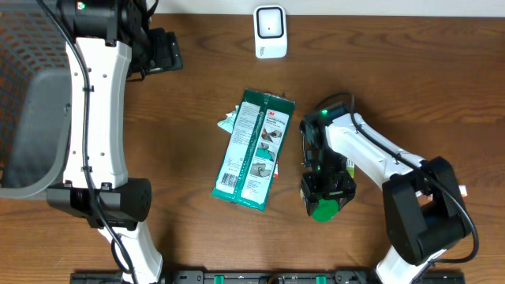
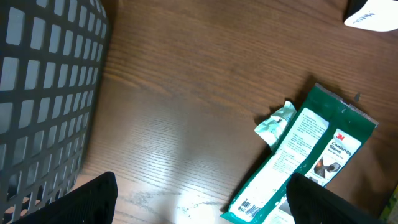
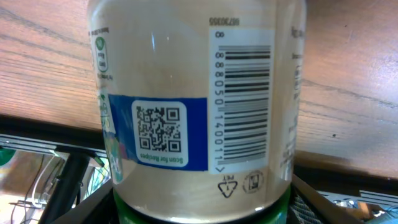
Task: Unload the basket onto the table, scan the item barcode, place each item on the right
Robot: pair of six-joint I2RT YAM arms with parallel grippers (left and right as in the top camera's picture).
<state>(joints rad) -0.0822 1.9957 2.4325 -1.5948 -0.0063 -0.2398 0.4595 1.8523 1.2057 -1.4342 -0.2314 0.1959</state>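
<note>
**Right arm has the jar, barcode facing its own wrist cam**

So the right gripper is clamped around a clear plastic jar with a green lid. It sits at the right side of the table, near the front edge. In the right wrist view the jar fills the space between the two fingers. The barcode is printed sideways on the label and faces that camera. A QR code on a blue patch sits just left of it. From overhead the gripper hides most of the jar body, so I honestly can't tell if it's resting on the wood or lifted a bit.

The white scanner stands at the far edge of the table, well apart from the jar.

Between them lies a green 3M glove package, flat and tilted. A crumpled pale green scrap pokes out beside its upper left corner.

The left gripper is up at the far left with its jaws spread wide and nothing in them. It's next to the grey mesh basket.
</note>
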